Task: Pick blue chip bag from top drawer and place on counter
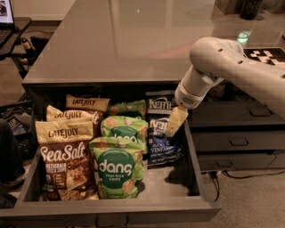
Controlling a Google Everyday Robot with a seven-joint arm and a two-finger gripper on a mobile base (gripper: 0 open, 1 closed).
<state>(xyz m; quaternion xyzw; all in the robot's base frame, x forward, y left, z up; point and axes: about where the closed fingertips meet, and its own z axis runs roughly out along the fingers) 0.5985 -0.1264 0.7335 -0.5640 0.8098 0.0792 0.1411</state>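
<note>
The top drawer (pixel 198 182) is pulled open and holds several snack bags. The blue chip bag (pixel 161 141) is dark navy with white lettering and "vinegar" text, standing at the right side of the drawer. A second identical navy bag (pixel 158 105) stands just behind it. My gripper (pixel 175 122) hangs from the cream arm over the right edge of the front navy bag, its cream finger tip (pixel 176 120) overlapping the bag's upper right. The counter (pixel 133 40) is glossy grey and stretches away above the drawer.
Green "dang" bags (pixel 116 168) stand in the drawer's middle, with a brown sea-salt bag (pixel 64 160) and "Late July" bags (pixel 75 116) at left. Narrower drawers with handles (pixel 238 142) are to the right. A dark object (pixel 250 9) stands far back on the counter.
</note>
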